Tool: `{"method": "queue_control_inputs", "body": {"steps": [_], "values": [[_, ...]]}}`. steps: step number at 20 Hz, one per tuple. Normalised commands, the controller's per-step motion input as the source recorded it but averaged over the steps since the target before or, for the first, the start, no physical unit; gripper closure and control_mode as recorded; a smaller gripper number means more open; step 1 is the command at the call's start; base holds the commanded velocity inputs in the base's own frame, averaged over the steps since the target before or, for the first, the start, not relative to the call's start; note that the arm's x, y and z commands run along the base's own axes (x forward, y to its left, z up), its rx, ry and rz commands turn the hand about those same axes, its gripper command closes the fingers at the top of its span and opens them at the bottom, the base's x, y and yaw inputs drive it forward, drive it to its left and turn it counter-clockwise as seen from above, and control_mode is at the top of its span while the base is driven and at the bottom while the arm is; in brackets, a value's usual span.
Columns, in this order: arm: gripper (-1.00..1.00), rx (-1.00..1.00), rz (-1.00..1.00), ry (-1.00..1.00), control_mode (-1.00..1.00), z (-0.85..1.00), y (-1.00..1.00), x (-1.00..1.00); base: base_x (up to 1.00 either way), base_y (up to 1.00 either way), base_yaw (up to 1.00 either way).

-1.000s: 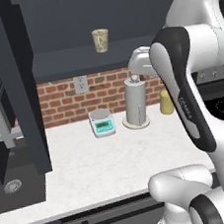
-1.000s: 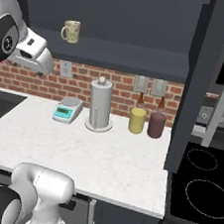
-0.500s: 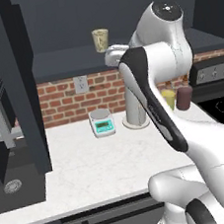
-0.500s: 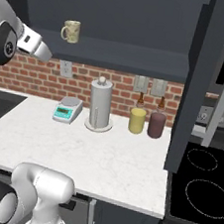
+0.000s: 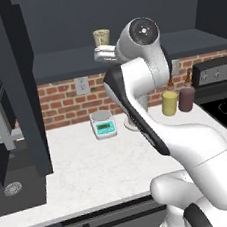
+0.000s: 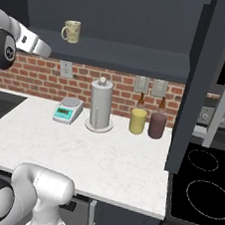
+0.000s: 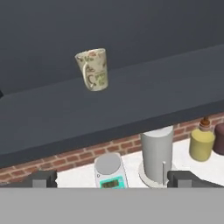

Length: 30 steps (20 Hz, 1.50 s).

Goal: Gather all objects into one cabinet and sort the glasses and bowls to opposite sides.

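Your beige handled mug [image 7: 92, 69] stood upright on the dark ledge [image 7: 131, 105] above the brick backsplash, well above the worktop [image 6: 94, 152], with its handle turned towards the hand camera. The gripper [image 7: 111, 178] faced it from a distance, fingers [image 7: 41, 178] spread wide and holding nothing. You could expect a light, rigid, glazed cup, likely slippery and breakable if dropped. A pinch across the rim wall, or around the body clear of the handle, looked like the safest hold.
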Motion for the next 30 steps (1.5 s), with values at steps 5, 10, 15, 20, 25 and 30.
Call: {"method": "queue_control_inputs", "body": {"steps": [5,10,15,20,25,30], "values": [[-1.0,-0.02,-0.1,0.0,-1.0,0.29,0.0,0.19,0.0,0.0,0.0],[-1.0,-0.08,-0.04,-0.01,-1.0,0.06,0.0,0.33,0.0,0.0,0.0],[-1.0,-0.07,0.0,-0.03,-1.0,0.0,0.0,0.2,0.0,0.0,0.0],[-1.0,-0.02,0.0,-0.05,-1.0,0.0,-0.01,0.19,0.0,0.0,0.0],[-1.0,-0.01,0.0,0.0,-1.0,0.0,0.03,0.27,0.0,0.0,0.0],[-1.0,0.0,0.0,0.0,-1.0,0.0,0.05,0.36,0.0,0.0,0.0]]}}
